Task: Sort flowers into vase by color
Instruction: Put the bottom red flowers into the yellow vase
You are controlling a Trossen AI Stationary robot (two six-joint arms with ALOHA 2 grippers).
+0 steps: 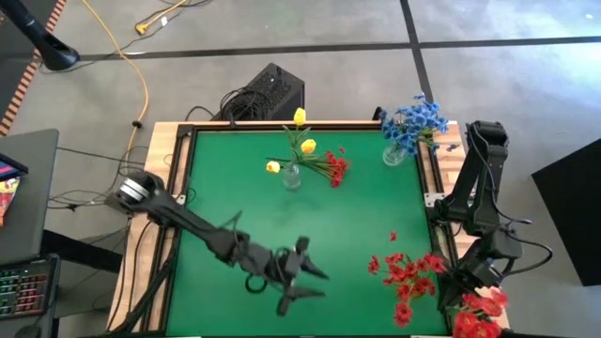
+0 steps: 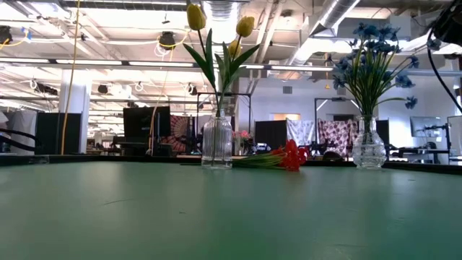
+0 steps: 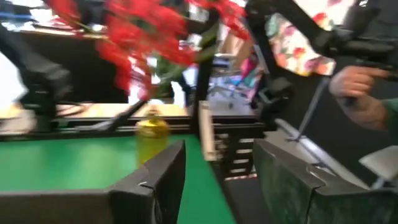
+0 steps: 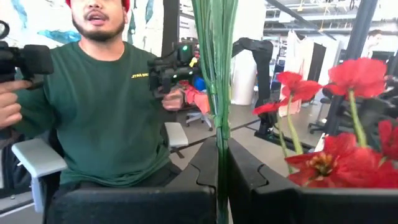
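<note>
The right gripper (image 4: pixel 219 177) at the table's near right corner is clamped on the green stems of the red flowers (image 1: pixel 408 275). The left gripper (image 1: pixel 305 282), near-centre, stands part open and empty, those blooms to its right.

The surface (image 1: pixel 235 188) is covered in green felt with a dark frame and pale wooden edges. Behind its far edge a black box (image 1: pixel 274 90) sits on the grey floor amid a tangle of dark cables, and a yellow cord (image 1: pixel 131 70) snakes across the floor toward the far-left corner. A keyboard with coloured backlit keys (image 1: pixel 23 286) lies on a desk at the left. On the near side of the surface, a person in a dark green sweatshirt (image 4: pixel 106 106) sits in a chair, holding black handles. The room behind shows white ceiling lights, pipes and dark monitors (image 2: pixel 144 123).
</note>
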